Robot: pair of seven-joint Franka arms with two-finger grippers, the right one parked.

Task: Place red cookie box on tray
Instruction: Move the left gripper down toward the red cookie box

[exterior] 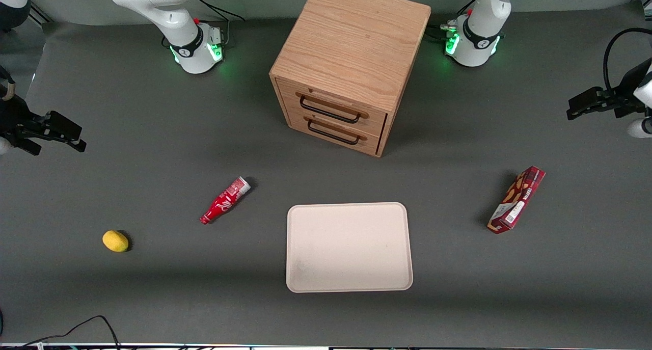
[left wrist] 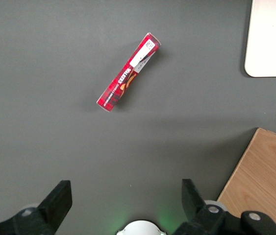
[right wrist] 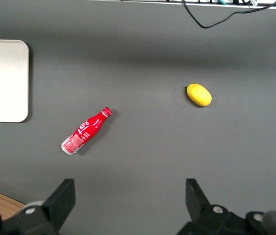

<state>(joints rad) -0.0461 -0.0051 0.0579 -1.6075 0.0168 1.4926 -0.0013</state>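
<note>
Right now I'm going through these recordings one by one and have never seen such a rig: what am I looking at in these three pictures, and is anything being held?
These are two robot arms bolted to a grey table. One picture looks down at them from the front; the other two come from cameras on each arm's wrist. The working arm's gripper hangs open and empty above the table, farther from the front camera than the red cookie box. That box lies on the table toward the working arm's end, apart from the tray, which has nothing on it. A wooden two-drawer cabinet stands between the arm bases. A small red bottle and a yellow lemon-like object lie toward the parked arm's end. Nothing is held.
</note>
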